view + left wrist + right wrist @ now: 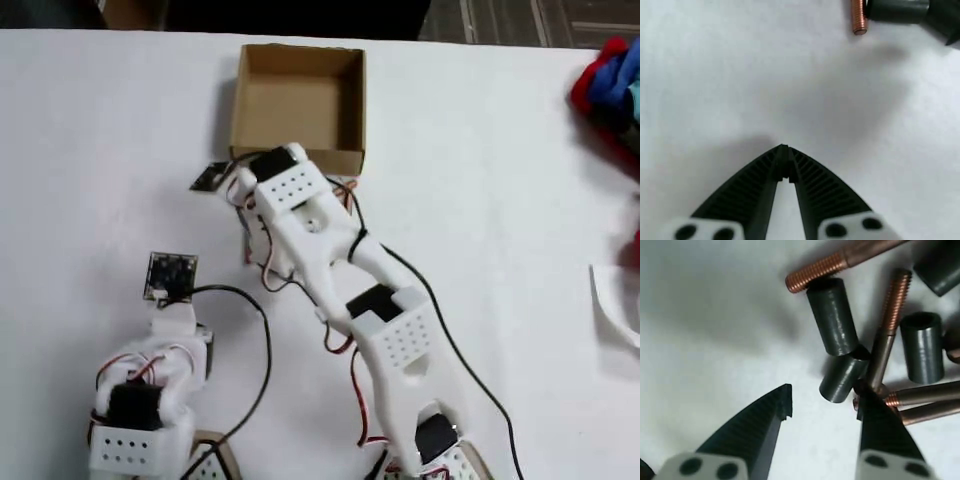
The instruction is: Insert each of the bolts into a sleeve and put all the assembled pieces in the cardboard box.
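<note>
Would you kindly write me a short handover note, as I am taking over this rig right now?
Left end effector: shut, empty, over bare table; one bolt and a sleeve lie beyond it.
Right end effector: open, empty, above the loose bolts and sleeves.
Cardboard box: no pieces visible inside.
Done: nothing that I can see; no bolt clearly sits in a sleeve.
Left: pair every bolt with a sleeve, then box them all.
</note>
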Tool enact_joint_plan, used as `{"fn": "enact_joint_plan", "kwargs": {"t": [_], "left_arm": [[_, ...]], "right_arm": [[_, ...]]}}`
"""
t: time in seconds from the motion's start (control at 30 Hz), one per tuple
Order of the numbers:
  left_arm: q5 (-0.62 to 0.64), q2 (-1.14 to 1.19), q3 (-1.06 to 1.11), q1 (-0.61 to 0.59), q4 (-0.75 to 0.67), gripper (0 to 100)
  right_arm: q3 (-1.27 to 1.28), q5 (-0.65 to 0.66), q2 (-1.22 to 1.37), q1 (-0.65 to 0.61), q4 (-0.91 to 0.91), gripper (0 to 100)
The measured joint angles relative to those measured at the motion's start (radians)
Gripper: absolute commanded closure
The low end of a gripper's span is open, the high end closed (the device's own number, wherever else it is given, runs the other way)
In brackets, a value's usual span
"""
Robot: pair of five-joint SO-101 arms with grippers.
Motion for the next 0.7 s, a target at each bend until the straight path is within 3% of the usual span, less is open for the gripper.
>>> {"fn": "enact_joint_plan", "kwargs": {"t": [0.7], "left_arm": [[0.000,0.000,0.000,0.000,0.000,98]], "right_arm": [[-0.002,-0.003,0.109,0.003,-0.015,79.7]]}}
